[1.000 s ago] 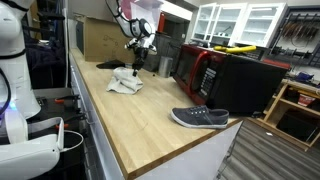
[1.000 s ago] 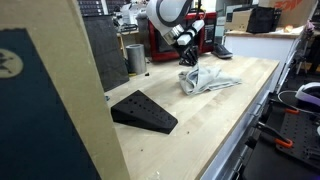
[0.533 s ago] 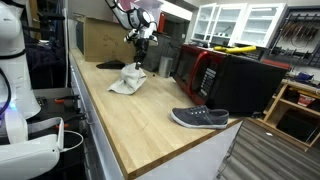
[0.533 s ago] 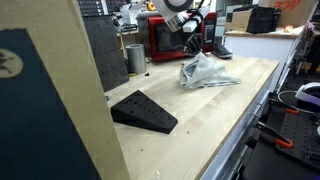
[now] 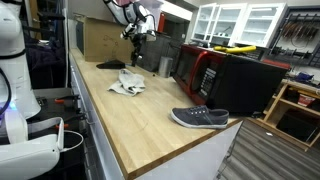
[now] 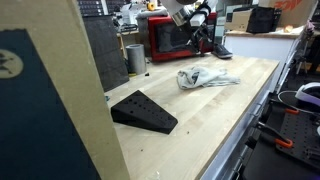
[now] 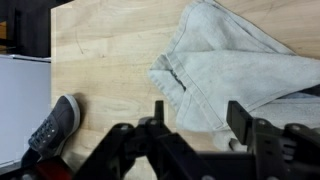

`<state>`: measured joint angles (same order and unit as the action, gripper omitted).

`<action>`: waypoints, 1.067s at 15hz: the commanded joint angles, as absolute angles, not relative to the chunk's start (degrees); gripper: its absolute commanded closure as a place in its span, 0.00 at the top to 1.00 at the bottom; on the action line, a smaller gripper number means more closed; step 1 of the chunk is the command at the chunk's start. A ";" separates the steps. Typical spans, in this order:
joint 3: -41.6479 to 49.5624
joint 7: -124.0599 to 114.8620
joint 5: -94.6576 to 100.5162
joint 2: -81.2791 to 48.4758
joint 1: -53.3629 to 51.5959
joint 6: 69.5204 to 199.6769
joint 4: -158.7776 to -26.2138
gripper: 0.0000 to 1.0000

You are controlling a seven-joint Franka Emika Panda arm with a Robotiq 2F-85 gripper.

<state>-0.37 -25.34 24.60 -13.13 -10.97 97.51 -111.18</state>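
Observation:
A crumpled light grey cloth [image 5: 125, 83] [image 6: 205, 77] lies in a heap on the wooden worktop [image 5: 150, 115]. My gripper [image 5: 137, 38] [image 6: 199, 21] hangs in the air above it, apart from it. In the wrist view the cloth [image 7: 235, 60] spreads out below the gripper [image 7: 199, 112]. The two dark fingers [image 7: 241, 116] stand wide apart with nothing between them, so the gripper is open.
A grey shoe [image 5: 200, 118] [image 7: 55, 125] lies near the worktop's near end. A red microwave [image 5: 198, 70] [image 6: 165, 38] stands beside the cloth. A black wedge [image 6: 145, 111], a metal cup [image 6: 135, 57] and a cardboard box [image 5: 100, 40] sit further along.
The jaws have opened and let go of the cloth, which lies in a heap on the worktop. The gripper has risen.

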 commanded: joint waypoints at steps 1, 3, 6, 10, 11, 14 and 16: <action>-1.50 -28.38 26.12 -10.91 -10.70 99.10 -114.45 0.98; -1.83 -29.84 25.72 -11.95 -10.65 100.88 -114.66 1.00; -2.05 -30.38 25.48 -13.78 -10.65 103.54 -114.56 1.00; -1.35 -32.35 25.30 -16.00 -10.56 105.35 -113.83 1.00; -1.05 -33.24 25.37 -16.48 -10.47 106.03 -113.74 1.00; 0.05 -35.94 25.99 -17.97 -10.19 108.56 -113.43 0.99; 0.88 -37.22 26.29 -18.71 -10.01 109.63 -113.21 0.97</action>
<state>0.02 -34.46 24.88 -17.75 -10.36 108.08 -113.86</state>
